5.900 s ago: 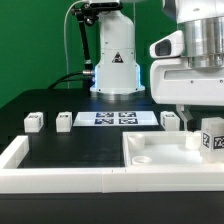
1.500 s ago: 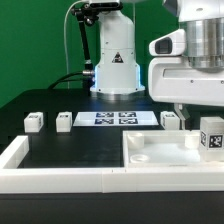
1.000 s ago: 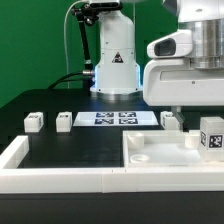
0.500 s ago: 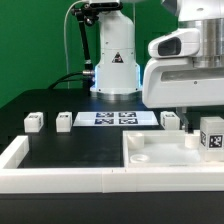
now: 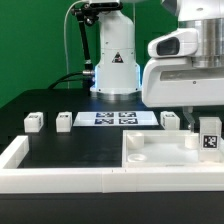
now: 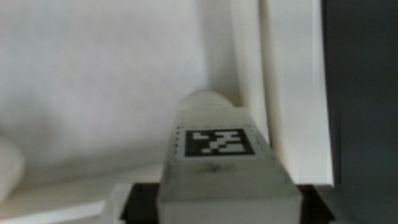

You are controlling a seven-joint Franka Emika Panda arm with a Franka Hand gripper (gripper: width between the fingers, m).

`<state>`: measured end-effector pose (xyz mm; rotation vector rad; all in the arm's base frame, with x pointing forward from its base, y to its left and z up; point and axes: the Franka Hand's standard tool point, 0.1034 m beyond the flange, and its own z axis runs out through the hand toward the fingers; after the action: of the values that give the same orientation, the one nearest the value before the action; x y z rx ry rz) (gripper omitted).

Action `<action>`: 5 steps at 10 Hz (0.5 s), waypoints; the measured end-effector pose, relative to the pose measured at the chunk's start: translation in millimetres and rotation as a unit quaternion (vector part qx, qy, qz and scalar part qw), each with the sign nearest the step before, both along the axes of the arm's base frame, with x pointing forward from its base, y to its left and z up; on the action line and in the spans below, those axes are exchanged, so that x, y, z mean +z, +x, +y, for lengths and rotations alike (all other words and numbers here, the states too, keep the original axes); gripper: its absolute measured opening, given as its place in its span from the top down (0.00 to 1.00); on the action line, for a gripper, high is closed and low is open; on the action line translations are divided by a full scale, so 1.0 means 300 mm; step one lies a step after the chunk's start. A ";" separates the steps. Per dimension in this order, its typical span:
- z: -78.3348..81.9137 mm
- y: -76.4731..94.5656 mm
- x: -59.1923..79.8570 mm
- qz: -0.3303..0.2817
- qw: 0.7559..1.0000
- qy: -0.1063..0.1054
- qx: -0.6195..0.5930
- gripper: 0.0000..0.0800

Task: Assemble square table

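Exterior view, slab: the slab (image 5: 165,160) lies at the lower right of the frame, on the black tabletop (image 5: 70,145).
Exterior view, legs: three legs (image 5: 33,121) stand apart along the back of the tabletop. A fourth leg (image 5: 210,138) is seen at the slab's right end.
Exterior view, pincer: the pincer (image 5: 205,122) is set around that fourth leg.
Wrist view, leg: it is seen upright, tag showing, centred between the two fingers.
Wrist view, pincer: the jaws are partly closed. The leg is gripped.
Risk: if the jaws have closed off-centre, the leg could be tipped or held askew.
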<state>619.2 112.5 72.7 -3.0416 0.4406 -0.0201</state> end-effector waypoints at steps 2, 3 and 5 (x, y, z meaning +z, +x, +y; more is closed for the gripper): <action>-0.004 -0.001 -0.002 0.003 0.996 -0.007 -0.091 0.64; -0.013 -0.001 -0.001 0.003 0.992 -0.013 -0.128 0.63; -0.034 0.001 0.000 0.002 0.988 -0.019 -0.152 0.63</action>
<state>619.6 102.2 72.7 -2.9794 0.9088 -0.0383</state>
